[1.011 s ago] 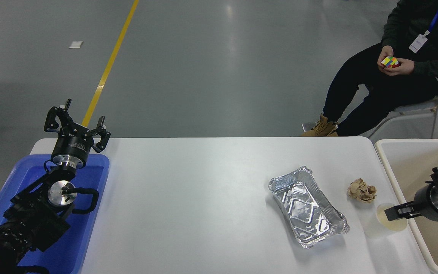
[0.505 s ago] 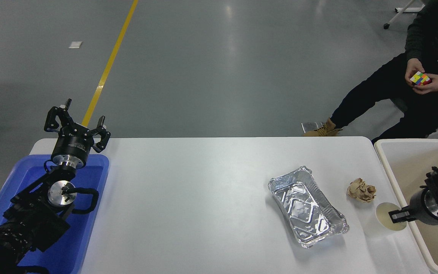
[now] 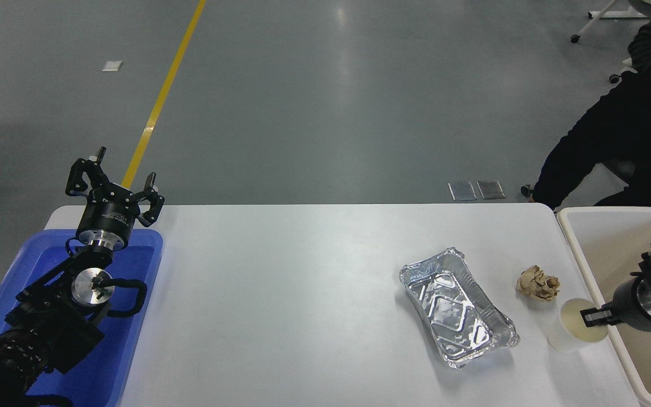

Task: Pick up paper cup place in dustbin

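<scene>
The small white paper cup is at the table's right edge, just left of the cream dustbin. It leans a little, its cream inside facing up. My right gripper comes in over the dustbin from the right edge. One black finger lies inside the cup's right rim and the other is hidden. The gripper looks closed on the rim. My left gripper is parked open at the far left, above the blue tray.
A crumpled tan paper ball lies just behind the cup. A silver foil tray lies to its left. A blue plastic tray sits under the left arm. A seated person is at the far right.
The right gripper's finger has drawn back to the cup's right rim, and the cup now leans and stands out whiter. The seated person has slid away to the right.
</scene>
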